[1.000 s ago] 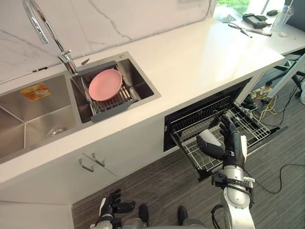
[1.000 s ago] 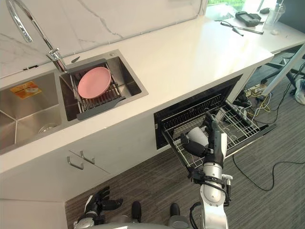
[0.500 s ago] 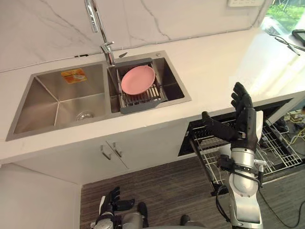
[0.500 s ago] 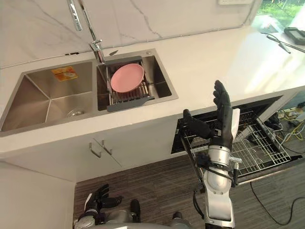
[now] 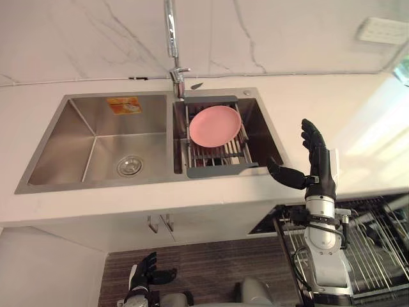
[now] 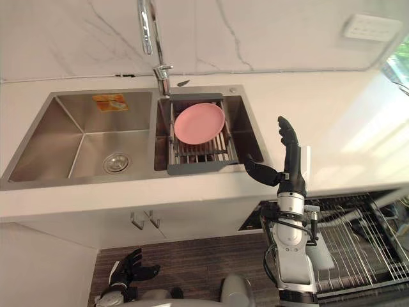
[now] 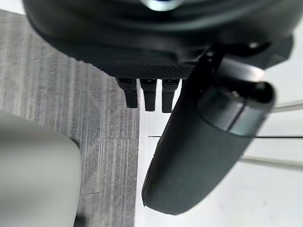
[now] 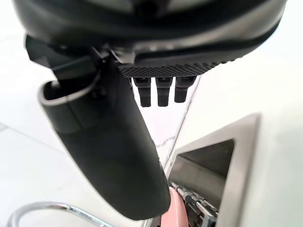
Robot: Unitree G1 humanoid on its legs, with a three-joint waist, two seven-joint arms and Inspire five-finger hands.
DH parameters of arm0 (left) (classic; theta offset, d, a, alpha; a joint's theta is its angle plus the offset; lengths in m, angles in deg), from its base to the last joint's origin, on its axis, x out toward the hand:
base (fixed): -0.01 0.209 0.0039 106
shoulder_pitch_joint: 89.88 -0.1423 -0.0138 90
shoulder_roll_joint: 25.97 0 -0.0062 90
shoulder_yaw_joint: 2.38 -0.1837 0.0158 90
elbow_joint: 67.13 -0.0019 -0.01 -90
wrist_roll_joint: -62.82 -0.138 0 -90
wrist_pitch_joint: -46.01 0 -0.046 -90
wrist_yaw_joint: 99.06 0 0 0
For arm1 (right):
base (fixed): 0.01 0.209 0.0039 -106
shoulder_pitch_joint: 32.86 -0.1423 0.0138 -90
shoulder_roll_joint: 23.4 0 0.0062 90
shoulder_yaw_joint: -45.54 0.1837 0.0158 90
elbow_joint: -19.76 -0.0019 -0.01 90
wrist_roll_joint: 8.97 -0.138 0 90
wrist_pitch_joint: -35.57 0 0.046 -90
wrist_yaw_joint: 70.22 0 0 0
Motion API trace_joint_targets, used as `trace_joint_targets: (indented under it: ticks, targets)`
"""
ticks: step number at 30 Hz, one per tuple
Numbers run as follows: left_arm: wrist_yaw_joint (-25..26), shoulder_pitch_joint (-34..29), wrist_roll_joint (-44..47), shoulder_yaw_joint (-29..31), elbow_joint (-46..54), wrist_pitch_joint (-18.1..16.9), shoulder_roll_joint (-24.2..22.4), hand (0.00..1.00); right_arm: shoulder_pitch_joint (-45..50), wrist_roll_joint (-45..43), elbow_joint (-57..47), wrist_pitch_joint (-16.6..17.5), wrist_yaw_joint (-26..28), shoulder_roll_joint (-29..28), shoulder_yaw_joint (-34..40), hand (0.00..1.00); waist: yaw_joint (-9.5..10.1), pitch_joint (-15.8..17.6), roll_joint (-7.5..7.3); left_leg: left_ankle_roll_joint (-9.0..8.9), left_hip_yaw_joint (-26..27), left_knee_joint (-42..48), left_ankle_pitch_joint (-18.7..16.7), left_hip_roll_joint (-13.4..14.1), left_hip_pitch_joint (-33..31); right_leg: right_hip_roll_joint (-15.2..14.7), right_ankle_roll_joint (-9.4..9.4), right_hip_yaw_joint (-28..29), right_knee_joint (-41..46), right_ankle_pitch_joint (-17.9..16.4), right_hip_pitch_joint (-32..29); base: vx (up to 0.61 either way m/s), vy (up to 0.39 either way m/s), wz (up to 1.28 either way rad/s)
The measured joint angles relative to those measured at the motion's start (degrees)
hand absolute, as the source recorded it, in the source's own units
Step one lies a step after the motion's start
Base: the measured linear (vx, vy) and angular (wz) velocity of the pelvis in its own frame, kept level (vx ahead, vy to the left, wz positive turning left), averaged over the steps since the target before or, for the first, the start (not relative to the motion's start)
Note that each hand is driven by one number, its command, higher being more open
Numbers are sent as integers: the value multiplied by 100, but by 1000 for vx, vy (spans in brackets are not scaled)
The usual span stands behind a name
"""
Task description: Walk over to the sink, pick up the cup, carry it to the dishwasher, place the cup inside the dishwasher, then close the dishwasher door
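**Hovering open R hand at counter edge, holding nothing**

R hand (image 5: 319, 181) is standing upright in front of the counter (image 5: 358, 128) edge, just right of the 2-basin sink (image 5: 96, 137). Fingers are reaching straight up and the thumb is sticking out toward the sink; the hand is released and gripping nothing. L hand (image 5: 144, 276) is hanging low near the floor, fingers loose, also w/ nothing in it. A pink plate (image 5: 215, 126) is lying on the drain rack (image 5: 220, 169) in the right basin, under the faucet (image 5: 170, 32). The dishwasher rack (image 6: 358, 249) is sitting pulled out, lower right. Cup: can't tell for sure; a pale shape (image 6: 321, 254) is showing in that rack just beside the R arm.
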Motion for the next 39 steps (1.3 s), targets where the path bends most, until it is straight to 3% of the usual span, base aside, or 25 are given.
trace_joint_targets:
  ticks: [2, 5, 6, 7, 8, 9, 10, 11, 12, 14, 19, 22, 30, 31, 39]
  targets:
    - [-13, -51, 47, 31, 12, -4, -93, 90, 83, -1, -3, -5, 17, 5, 19, 90, 46, -51, 172, -60, 54, 305, -26, 241, -32, 199, -70, -264, -546, 20, 508, 347, -127, 35]
    - [-101, -46, 55, 71, 82, 0, -146, 90, 208, -9, -88, -9, 20, 20, 188, 90, 51, -26, 170, -242, 275, 1438, -41, 403, -374, 292, -113, -487, -947, 10, 1042, 232, -78, 41]
    - [-127, -49, 48, 113, 161, -4, -162, 90, 206, -12, -151, -7, 5, 51, 236, 90, 102, 32, 118, -436, 530, 2194, -58, 522, -694, 280, -124, -518, -1129, 7, 1303, 214, 11, 16]
    - [-132, -12, 83, 157, 189, 143, -162, 90, 187, -13, -166, -1, -11, 70, 291, 90, 159, 47, 109, -399, 728, 2357, -237, 591, -880, 231, -123, -501, -1212, 7, 1461, 205, 36, 13]
    - [-138, 20, 80, 160, 180, 237, -140, 90, 166, -13, -165, -1, -23, 69, 321, 90, 156, 58, 107, -368, 754, 2254, -294, 589, -962, 186, -122, -502, -1216, 6, 1495, 174, 87, 11]
    - [-221, 75, 77, 144, 175, 361, -83, 90, 121, -15, -156, 0, -26, 72, 400, 90, 154, 93, 96, -350, 761, 1584, -284, 567, -1092, 106, -113, -501, -1208, 0, 1520, 165, 176, 15]
    - [-238, 98, 74, 127, 178, 386, -102, 90, 79, -15, -162, 0, -25, 129, 459, 90, 145, 143, 191, -308, 742, 544, 553, 618, -1074, 118, -14, -511, -1178, -60, 1536, 153, 178, 10]
    - [-263, 141, 99, 148, 208, 414, -93, 90, 55, -15, -139, 3, -18, 100, 460, 90, 175, 206, 150, -213, 780, 541, 643, 555, -998, 93, 88, -452, -1170, -133, 1589, 105, 146, 9]
    - [-287, 195, 96, 88, 205, 467, -18, 90, 54, -10, -130, 3, 26, 91, 415, 90, 153, 267, 35, -169, 792, 384, 695, 416, -918, -9, 96, -355, -1263, -138, 1594, 54, 99, 9]
    - [-343, 248, 62, 43, 203, 511, 53, 90, 28, 15, -129, 11, 120, 93, 377, 90, 142, 299, -33, -130, 834, 272, 716, 284, -868, -111, 165, -236, -1413, -94, 1646, 59, 117, 5]
    - [-201, 263, 62, 60, 128, 633, 54, 90, 60, 261, -130, 11, 242, 148, 373, 90, 52, 324, -48, -90, 961, 71, 736, 271, -609, -133, 232, -96, -1579, -36, 1821, 25, 22, -14]
    - [-202, 115, -62, 47, 180, 225, 31, 90, 368, 382, -129, 13, 260, 328, 392, 90, 28, 311, -39, -127, 1070, -217, 850, 275, -367, -121, 246, 22, -1593, -28, 1870, -15, -50, -21]
    - [-206, 47, -65, -88, 164, 109, 34, 90, 683, 657, -7, 13, 477, 489, 362, 90, -22, 233, -4, -159, 1113, -785, 1201, 255, -199, -84, 252, 76, -1663, 74, 1780, -18, -27, -2]
    - [-202, -37, -65, -127, 2, 62, 60, 90, 684, 658, 185, 20, 653, 624, 115, 90, -21, -134, -110, -44, 1191, -1705, 1813, 55, 91, -150, 306, 160, -1974, 315, 1715, 0, 0, 0]
    - [-201, -36, -64, -123, -23, 62, 58, 90, 684, 658, 245, 19, 645, 539, 100, 90, -20, -139, -132, -48, 1173, -1845, 1879, 41, 221, -152, 313, 110, -1976, 319, 1810, 0, -2, 1]
